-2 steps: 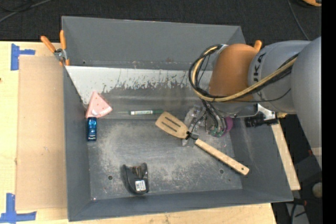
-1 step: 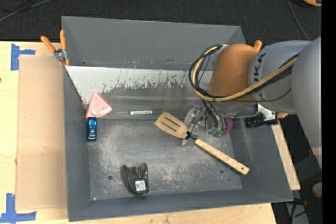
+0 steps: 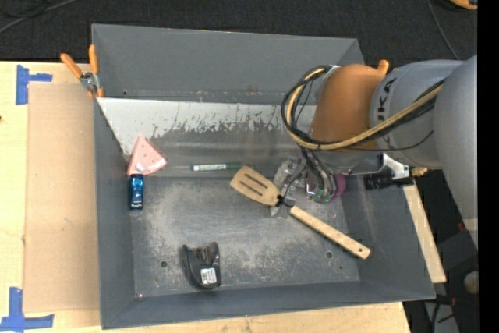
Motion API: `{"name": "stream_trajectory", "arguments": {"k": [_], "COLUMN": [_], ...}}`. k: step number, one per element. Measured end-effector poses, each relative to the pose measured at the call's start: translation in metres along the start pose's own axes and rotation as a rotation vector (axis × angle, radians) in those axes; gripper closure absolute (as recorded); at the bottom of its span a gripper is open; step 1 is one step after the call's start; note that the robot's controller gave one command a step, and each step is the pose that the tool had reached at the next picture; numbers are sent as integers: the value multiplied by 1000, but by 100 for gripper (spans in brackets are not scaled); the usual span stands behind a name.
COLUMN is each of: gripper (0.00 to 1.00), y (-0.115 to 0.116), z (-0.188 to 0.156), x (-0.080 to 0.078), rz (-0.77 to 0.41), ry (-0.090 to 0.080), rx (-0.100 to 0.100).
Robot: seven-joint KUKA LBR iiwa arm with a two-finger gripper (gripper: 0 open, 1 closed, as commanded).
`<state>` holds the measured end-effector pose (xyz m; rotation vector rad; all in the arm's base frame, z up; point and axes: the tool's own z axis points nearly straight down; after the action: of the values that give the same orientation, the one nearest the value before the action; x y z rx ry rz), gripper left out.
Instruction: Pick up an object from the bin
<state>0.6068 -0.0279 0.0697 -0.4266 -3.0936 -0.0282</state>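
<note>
Down on the floor of the grey bin (image 3: 234,74), right of centre, the gripper (image 3: 284,197) sat right over the wooden slotted spatula (image 3: 326,230), at the neck where the flat head met the handle. And that was the relation that mattered: the spatula lay on a diagonal, head up and to the left of the gripper, handle running down and to the right toward the arm's own side. The tool was directly under the wrist, not off to one flank. Clenched or released? Could not tell; cables and the wrist crowded the spot. Any lift, by my reading, would have called for a grip across that slim handle, not along it. Well apart on the left lay a pink triangular piece (image 3: 145,157), a small blue object (image 3: 136,192) and a green pen (image 3: 209,167), with a black device (image 3: 202,264) near the front wall.
</note>
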Motion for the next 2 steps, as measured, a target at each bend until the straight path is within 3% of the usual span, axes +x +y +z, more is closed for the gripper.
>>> {"name": "stream_trajectory", "arguments": {"k": [1,2], "gripper": [100,100], "y": [2,11], "z": [0,1], "x": [-6,6], "rz": [14,199], "ry": [20,8], "rx": [2,1]}}
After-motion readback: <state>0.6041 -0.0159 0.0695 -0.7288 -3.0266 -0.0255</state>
